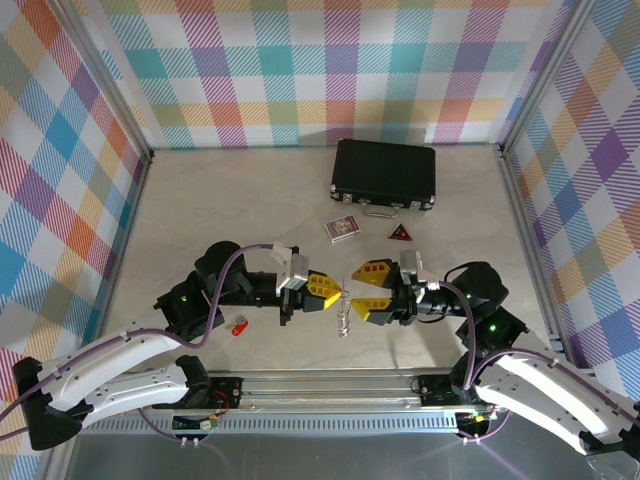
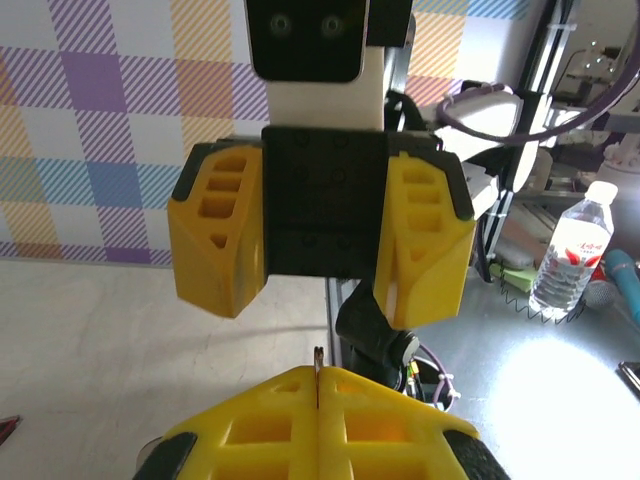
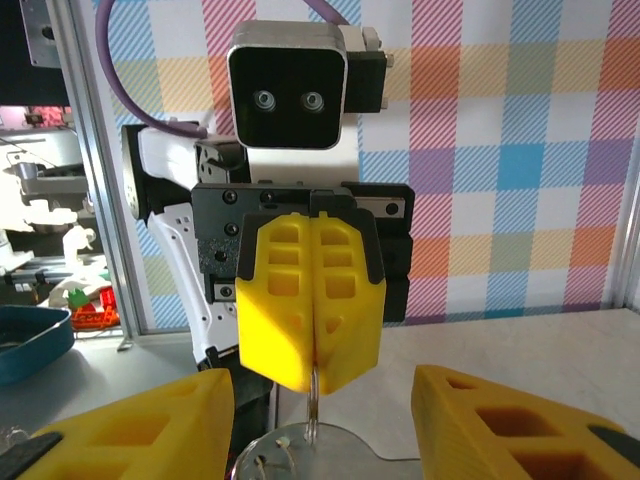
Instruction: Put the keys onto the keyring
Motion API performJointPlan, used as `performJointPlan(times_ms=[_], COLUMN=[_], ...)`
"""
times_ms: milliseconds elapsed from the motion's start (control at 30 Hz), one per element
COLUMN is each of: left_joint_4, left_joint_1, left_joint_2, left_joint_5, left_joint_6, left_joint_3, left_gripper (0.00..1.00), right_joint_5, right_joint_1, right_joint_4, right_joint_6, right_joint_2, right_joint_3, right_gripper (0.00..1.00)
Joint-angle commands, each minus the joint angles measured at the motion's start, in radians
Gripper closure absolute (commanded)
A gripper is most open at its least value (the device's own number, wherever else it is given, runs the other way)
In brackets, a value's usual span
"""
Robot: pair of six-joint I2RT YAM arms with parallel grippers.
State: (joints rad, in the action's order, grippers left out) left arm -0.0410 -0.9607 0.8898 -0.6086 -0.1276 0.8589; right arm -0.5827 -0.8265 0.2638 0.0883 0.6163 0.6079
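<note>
Careful: left jaws clench the thin silver metal keyring [image 3: 314, 400], right jaws released; your next nudge could dislodge it.

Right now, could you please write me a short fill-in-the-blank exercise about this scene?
1. The left claw is shut on the ____.
2. The right claw, facing it, is ____.
3. The key by the left arm has a ____ head.
4. The case at the back is ____.
Missing words: keyring; open; red; black.
</note>
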Motion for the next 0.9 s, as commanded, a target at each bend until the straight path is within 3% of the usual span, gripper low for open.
performJointPlan(times_ms=[0,233,867], left_joint_4=[0.113,0.276,0.357], left_joint_1=[-0.009,-0.008,-0.009], left_joint_2=[-0.015,0.005,0.048], left_joint_5=[0.01,0.027,0.065], left_joint_6=[-0.079,-0.166,-0.193], left_joint_3=[0.064,0.138,0.171], left_gripper=[1.0,1.0,1.0], right_joint_5=[0.006,-0.04,-0.076], right_joint_1=[-0.007,-0.007,-0.008], right_joint_4=[-0.219,-0.318,-0.33], right_joint_6=[-0.109,-0.142,-0.121], right_joint_2=[0.003,0.05,0.128], right_joint_3=[0.074,0.13,0.143], right_gripper=[0.52,0.61,0.74])
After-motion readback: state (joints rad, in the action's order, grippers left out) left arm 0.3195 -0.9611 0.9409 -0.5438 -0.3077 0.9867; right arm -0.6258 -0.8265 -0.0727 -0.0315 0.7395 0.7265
